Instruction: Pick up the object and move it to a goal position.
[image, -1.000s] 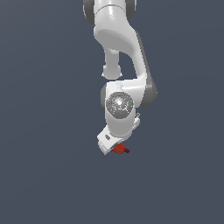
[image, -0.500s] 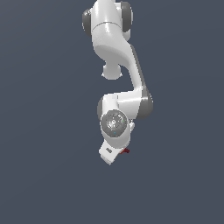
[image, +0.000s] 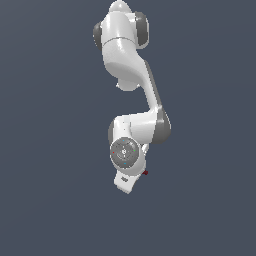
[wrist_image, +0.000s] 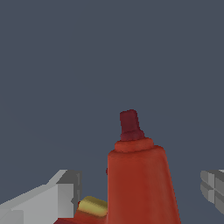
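Note:
The object (wrist_image: 140, 175) is a red, tapered item with a darker nose tip and a small yellow part. In the wrist view it is in the space between my grey fingers (wrist_image: 59, 197), close to the camera. My gripper (wrist_image: 138, 194) is open around it. In the exterior view only a small red speck of the object (image: 145, 173) shows beside the white hand of the gripper (image: 129, 185). The fingertips are hidden there behind the hand.
The white arm (image: 127, 65) reaches from the top of the exterior view to the wrist (image: 125, 152). Around it is a plain dark blue-grey surface with no other objects in view.
The hand has moved lower and slightly leftward in the exterior picture, the arm stretching out. The red object stayed where it was and shows less than before.

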